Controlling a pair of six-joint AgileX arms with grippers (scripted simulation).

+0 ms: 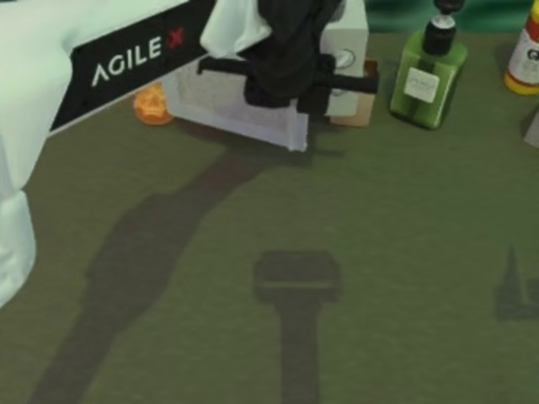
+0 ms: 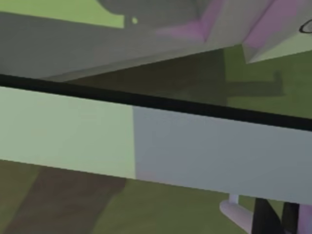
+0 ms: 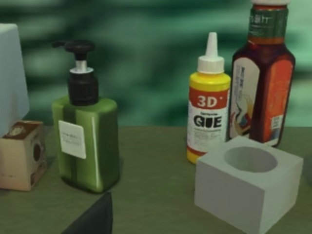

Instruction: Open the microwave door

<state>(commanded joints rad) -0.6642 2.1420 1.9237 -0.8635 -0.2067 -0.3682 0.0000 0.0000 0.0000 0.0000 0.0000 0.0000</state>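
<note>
White left arm (image 1: 50, 101), black band lettered AGILE, red mark, seemingly black wrist

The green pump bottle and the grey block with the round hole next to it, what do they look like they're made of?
The green pump bottle looks like glossy, slightly see-through plastic, with soft highlights on its sides and a matte black pump. The grey block looks matte and opaque, perhaps stone, concrete or plastic; its flat, shineless faces leave that open.

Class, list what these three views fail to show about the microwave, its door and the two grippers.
- Top view: left gripper covers the microwave; its fingers and the handle are hidden.
- Left wrist view: the door crosses the frame as a band; its ends are cut off.
- Right gripper: not in view; the right wrist view shows a green pump bottle and other items.
</note>
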